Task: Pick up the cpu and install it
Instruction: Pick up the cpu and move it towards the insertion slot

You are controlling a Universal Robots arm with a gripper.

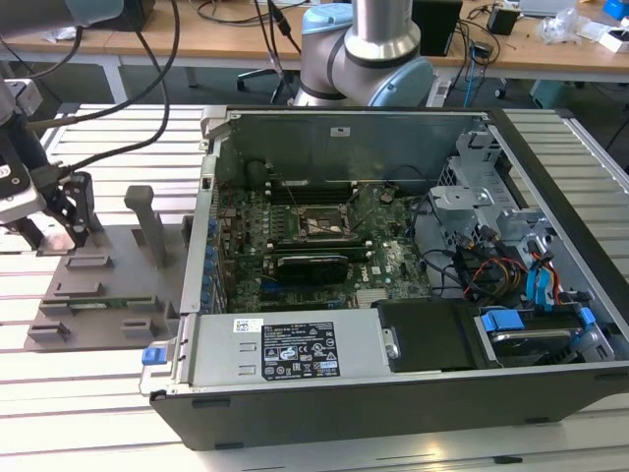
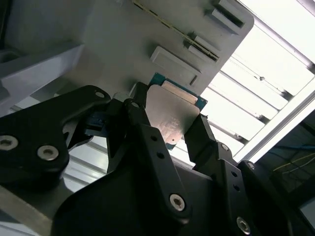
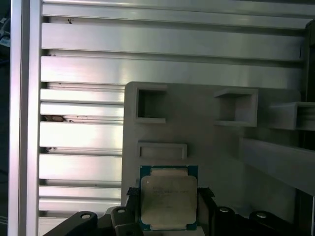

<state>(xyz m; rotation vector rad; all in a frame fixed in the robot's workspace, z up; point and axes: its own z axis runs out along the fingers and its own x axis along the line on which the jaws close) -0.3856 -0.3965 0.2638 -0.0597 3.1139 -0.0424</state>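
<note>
Where the slotted desk (image 1: 79,413) carries the open case (image 1: 393,403), a grey tray (image 1: 118,251) lies toward the exterior view's left, and the work is there. Gripper (image 2: 171,118), second wrist view: jaws look clamped on two opposite edges of the cpu (image 2: 170,105), lifted clear above the tray. Cpu in both wrist views: flat square, dull silver lid, thin green rim. Judged light, rigid, smooth on top, underside probably delicate. Edges are the place to hold; level carry and a modest squeeze advised.
</note>
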